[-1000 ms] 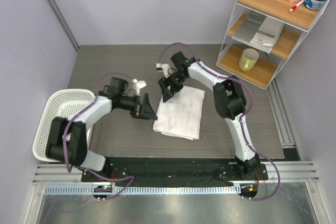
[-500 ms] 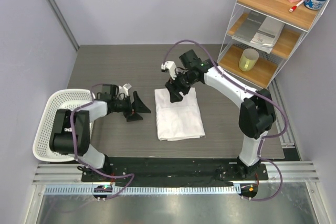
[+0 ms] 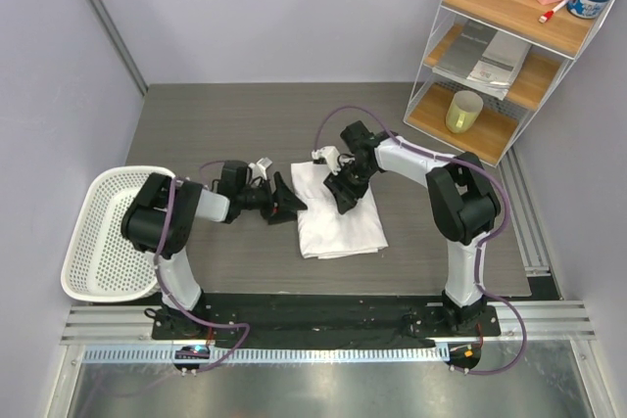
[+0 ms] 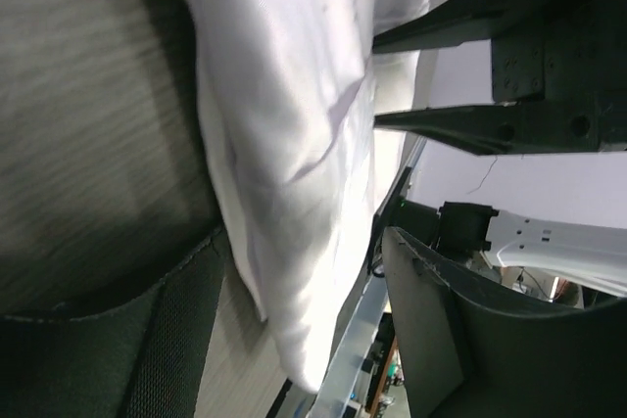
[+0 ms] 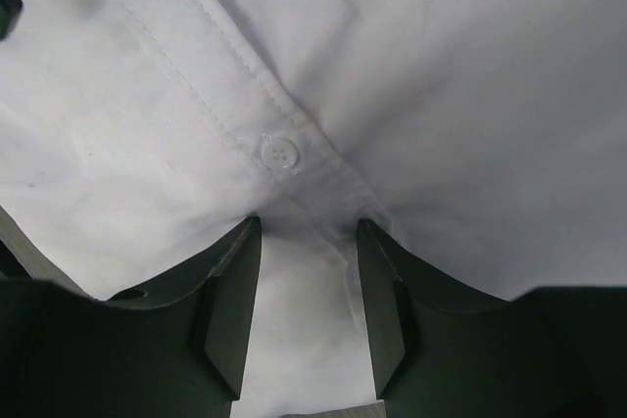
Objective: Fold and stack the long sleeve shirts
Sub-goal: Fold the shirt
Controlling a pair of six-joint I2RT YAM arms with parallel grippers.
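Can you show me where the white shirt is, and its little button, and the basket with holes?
shirt point(image 3: 338, 227): top view, on the flat folded cloth.
button point(image 5: 280, 152): right wrist view, on its middle.
basket point(image 3: 93, 242): top view, on the bare holey bottom.

Crowded middle, open tabletop at the back and on the right.
Both arms meet at the folded shirt point(image 3: 338, 227). The left gripper point(image 3: 289, 208) lies low against its left edge and the right gripper point(image 3: 346, 201) bears down on its far part, so there is little room to pass between them. The dark table point(image 3: 225, 129) lies bare toward the back wall and in the strip right of the shirt. The white basket point(image 3: 108, 232) blocks the left edge, and the shelf unit point(image 3: 495, 56) fills the far right corner.
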